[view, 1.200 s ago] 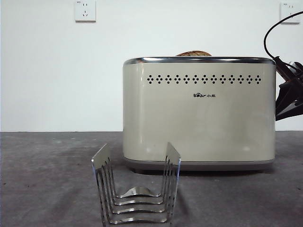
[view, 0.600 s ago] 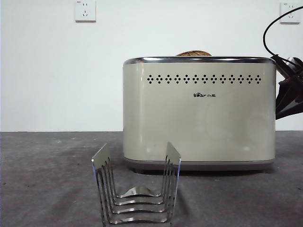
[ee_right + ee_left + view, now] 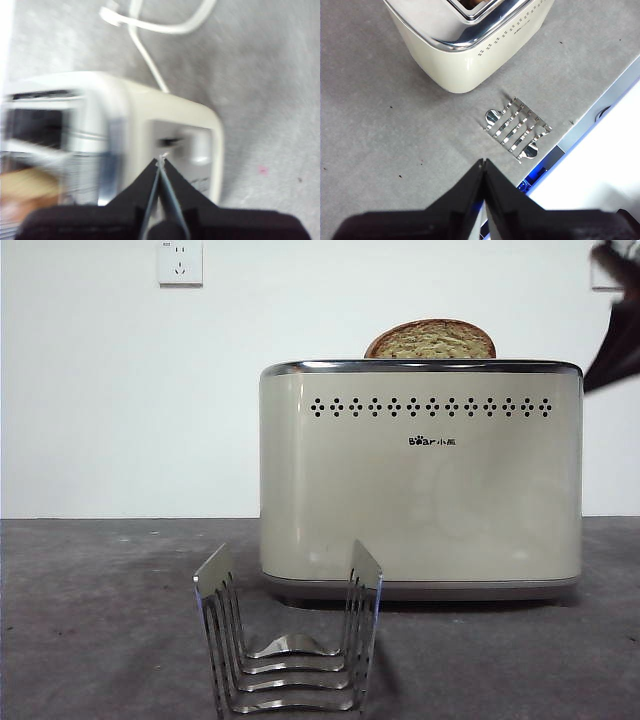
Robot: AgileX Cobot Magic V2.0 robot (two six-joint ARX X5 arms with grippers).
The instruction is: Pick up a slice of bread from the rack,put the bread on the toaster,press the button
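Front view: the slice of bread [image 3: 431, 340] stands upright in the toaster [image 3: 420, 480], its domed crust risen above the chrome top rim, its broad speckled face turned to the camera and its long axis running along the toaster's length. The toast rack [image 3: 290, 650] sits empty on the grey tabletop [image 3: 100, 620] in front of the toaster, apart from it, slats lined across the view, with open tabletop to either side. Right wrist view (blurred): the right gripper [image 3: 161, 161], fingers pressed together on nothing, hangs above the toaster's end panel. Left wrist view: the left gripper [image 3: 483, 162], fingers likewise closed and empty, hovers high over the tabletop near its edge, beside the rack.
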